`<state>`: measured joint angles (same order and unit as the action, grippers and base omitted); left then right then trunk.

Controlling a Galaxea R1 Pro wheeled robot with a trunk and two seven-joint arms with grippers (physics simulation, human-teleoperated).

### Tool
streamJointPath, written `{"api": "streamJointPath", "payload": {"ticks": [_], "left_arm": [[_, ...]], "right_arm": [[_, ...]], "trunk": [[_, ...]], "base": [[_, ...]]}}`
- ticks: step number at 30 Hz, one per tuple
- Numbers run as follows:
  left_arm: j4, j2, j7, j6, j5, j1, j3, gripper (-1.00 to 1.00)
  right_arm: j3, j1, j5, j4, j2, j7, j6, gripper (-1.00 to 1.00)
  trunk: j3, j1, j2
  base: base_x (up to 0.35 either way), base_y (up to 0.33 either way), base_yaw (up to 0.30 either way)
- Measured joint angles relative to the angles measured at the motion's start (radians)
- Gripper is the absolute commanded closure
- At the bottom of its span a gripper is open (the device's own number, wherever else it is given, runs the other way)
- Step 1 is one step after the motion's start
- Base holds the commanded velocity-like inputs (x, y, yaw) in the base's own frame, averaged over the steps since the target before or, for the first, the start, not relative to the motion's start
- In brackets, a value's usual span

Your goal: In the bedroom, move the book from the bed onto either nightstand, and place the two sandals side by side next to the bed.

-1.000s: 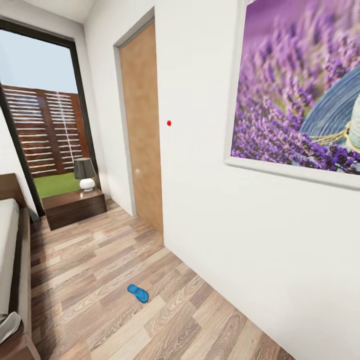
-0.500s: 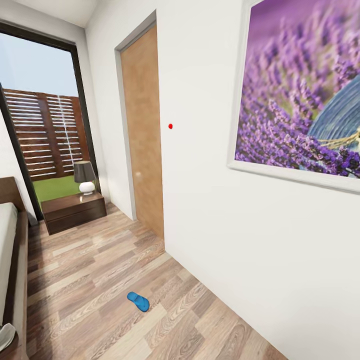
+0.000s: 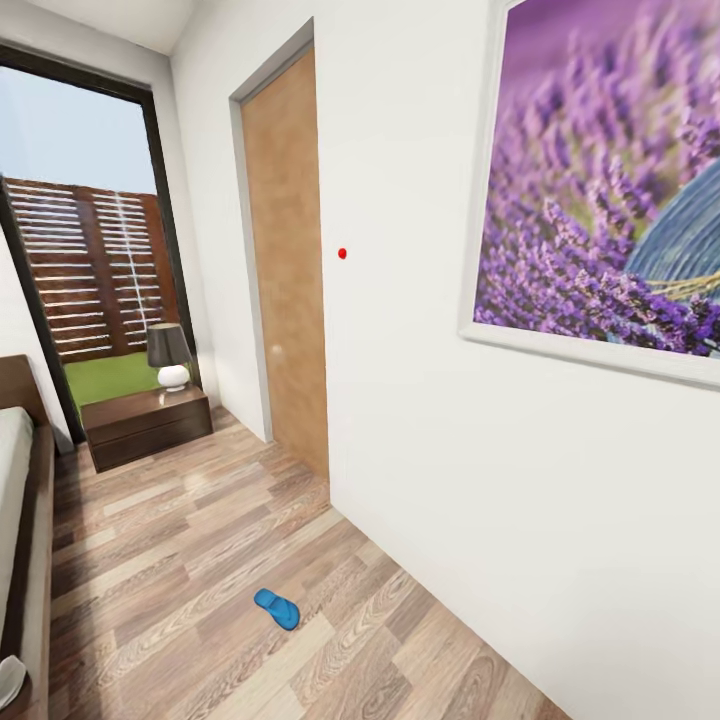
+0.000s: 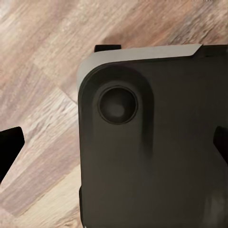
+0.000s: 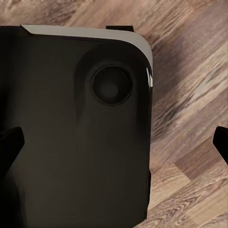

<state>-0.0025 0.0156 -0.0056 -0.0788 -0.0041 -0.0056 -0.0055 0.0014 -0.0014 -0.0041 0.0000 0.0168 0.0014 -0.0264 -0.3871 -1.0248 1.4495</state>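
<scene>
Sandal (image 3: 276, 608), 1 of 2, lay mid-floor, well apart from bed (image 3: 22, 520), awaiting pickup; both grippers' fingers spread, empty.

I count one blue sandal (image 3: 276, 608) on the plank floor (image 3: 190, 560). One nightstand (image 3: 146, 425), one lamp (image 3: 170, 357) on it. One bed (image 3: 22, 520), at the view's left edge. One wooden door (image 3: 287, 270), one framed lavender picture (image 3: 610, 185), one red dot (image 3: 342, 254) on the wall, one tall window (image 3: 85, 240). Each wrist view: two dark fingertips (image 4: 9, 149) (image 5: 10, 142) over one dark robot base (image 4: 152, 142) (image 5: 71, 133).
</scene>
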Motion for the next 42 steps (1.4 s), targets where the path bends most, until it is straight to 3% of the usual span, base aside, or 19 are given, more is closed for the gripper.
{"api": "streamJointPath", "payload": {"ticks": [23, 34, 42], "left_arm": [[-0.006, -0.001, -0.002, 0.001, 0.000, -0.007, -0.001, -1.00], [-0.045, -0.002, -0.004, 0.022, 0.000, -0.065, -0.001, -1.00], [-0.060, -0.002, -0.004, 0.073, -0.001, -0.116, -0.001, -1.00]], "right_arm": [[0.000, 0.000, 0.000, 0.000, 0.000, 0.000, 0.000, -1.00], [0.000, 0.000, 0.000, 0.000, 0.000, 0.000, 0.000, -1.00], [0.000, 0.000, 0.000, 0.000, 0.000, 0.000, 0.000, -1.00]], "trunk": [[0.000, 0.000, 0.000], [0.000, 0.000, 0.000], [0.000, 0.000, 0.000]], "base": [[0.020, 0.001, 0.000], [0.000, 0.000, 0.000], [0.000, 0.000, 0.000]]}}
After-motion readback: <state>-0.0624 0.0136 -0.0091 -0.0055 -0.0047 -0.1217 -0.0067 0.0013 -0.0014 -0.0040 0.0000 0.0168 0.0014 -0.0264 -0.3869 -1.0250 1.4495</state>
